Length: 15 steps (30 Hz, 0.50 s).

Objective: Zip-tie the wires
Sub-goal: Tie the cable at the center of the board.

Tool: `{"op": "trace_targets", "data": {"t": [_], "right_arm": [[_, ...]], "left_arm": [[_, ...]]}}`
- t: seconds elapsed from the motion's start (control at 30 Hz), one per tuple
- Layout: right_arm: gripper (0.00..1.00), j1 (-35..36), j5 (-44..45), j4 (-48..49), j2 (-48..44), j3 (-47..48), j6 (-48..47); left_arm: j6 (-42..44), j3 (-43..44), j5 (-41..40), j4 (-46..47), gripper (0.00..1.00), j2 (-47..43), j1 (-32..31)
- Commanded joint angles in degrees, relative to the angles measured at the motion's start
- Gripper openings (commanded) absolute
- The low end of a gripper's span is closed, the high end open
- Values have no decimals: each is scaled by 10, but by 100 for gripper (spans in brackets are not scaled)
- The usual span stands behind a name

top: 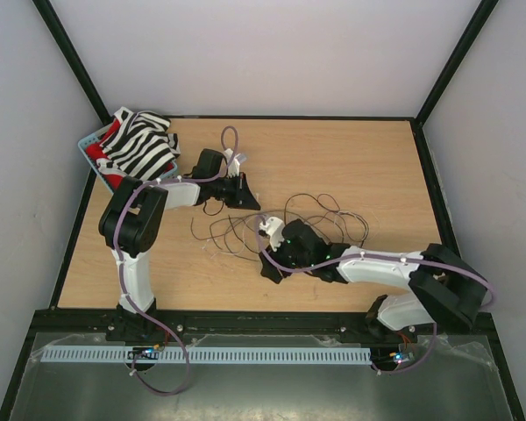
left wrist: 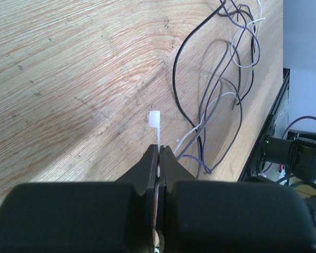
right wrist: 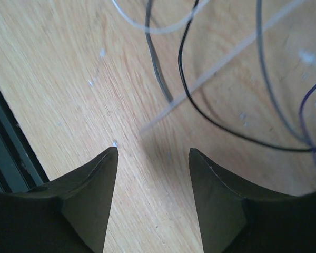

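Matt wood-grain table (left wrist: 68, 79); smooth wires (top: 324, 206); white plastic zip tie (left wrist: 155, 120); matt black plastic jaws.

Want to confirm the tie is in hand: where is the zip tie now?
Left wrist view: the zip tie sticks out of the shut left gripper, over the table, with the wires close beside it.

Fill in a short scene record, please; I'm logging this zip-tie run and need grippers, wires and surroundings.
left gripper: shut on a thin white plastic zip tie, its square head poking past the fingertips
right gripper: open, nothing between the jaws, close over the light wooden table
wires: loose tangle of thin dark and pale strands, unbundled on the table
tie around wires: not yet
back-left corner: pale blue basket holding black-and-white striped cloth
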Motion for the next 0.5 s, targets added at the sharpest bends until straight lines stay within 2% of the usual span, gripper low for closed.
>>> {"op": "trace_targets", "data": {"t": [0.0, 0.47], "right_arm": [[67, 2, -11, 35, 37, -22, 66], [71, -20, 39, 104, 146, 8, 87]], "left_arm": [[1, 8, 4, -6, 0, 5, 1], [3, 9, 6, -8, 0, 4, -2]]}}
